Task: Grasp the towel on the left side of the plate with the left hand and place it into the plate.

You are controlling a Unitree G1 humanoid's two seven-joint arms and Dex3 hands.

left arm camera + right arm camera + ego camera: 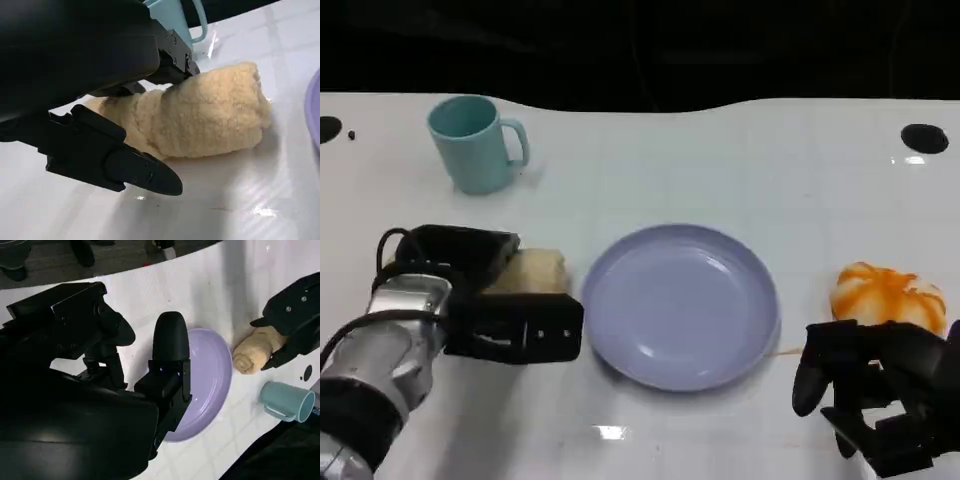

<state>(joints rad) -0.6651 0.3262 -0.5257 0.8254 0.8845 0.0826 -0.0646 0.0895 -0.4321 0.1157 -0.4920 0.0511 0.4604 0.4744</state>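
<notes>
Left hand (485, 300): fingers straddle the rolled beige towel (528, 271), touching it, beside the lavender plate (680, 305).
Right hand (880, 395): fingers curled, holding nothing.

- Towel (200, 117), between the left hand's (495, 300) fingers: fluffy, matt pale-yellow cloth.
- Plate (750, 270), just beside that hand: smooth, softly glossy lilac plastic.
- Table (240, 200) under it: glossy white surface.
- Both hands: matt black plastic.
</notes>
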